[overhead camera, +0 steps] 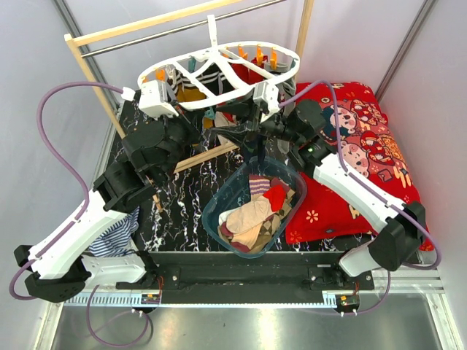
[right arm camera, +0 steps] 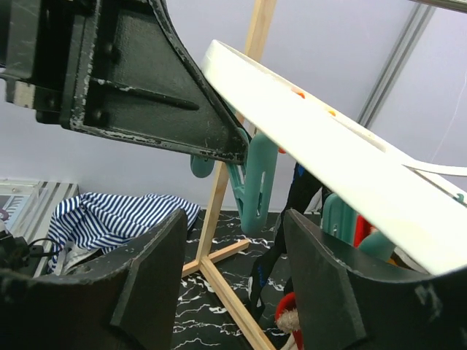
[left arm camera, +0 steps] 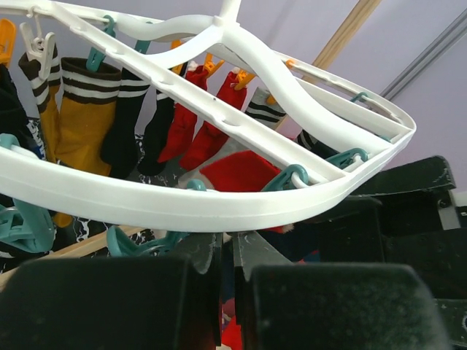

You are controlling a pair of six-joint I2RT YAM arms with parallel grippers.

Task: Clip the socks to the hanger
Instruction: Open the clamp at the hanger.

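Below the hanger (left arm camera: 182, 200), on the near side, sits a clear tub (overhead camera: 206, 217) with a heap of loose socks (overhead camera: 252, 215) in it, tan, red and striped. These socks are soft and light. They flop and bend, so a sock will droop when it is lifted. I think the best place to pinch one is the open top edge, so that edge sticks up for a clip to bite.

Just under the hanger's near rim is the left gripper (left arm camera: 228, 273). Its jaws are pressed tight together. I cannot tell if a bit of sock is caught between them. Beside it, also under the near rim, is the right gripper (right arm camera: 235, 219). Its jaws stand apart and hold nothing. A teal clip (right arm camera: 255, 175) hangs from the hanger just past the gap between them.

The clip is small, hard plastic, so I think it needs a squeeze to open. The hanger is stiff but looks light. It dangles from a hook, so I think it will swing and tip if pushed.

Farther in under the hanger, more socks are already clipped up: a mustard sock (left arm camera: 84, 127), black ones and red socks (left arm camera: 186, 120). Behind the hanger is the wooden rack (overhead camera: 146, 24) that holds it up.
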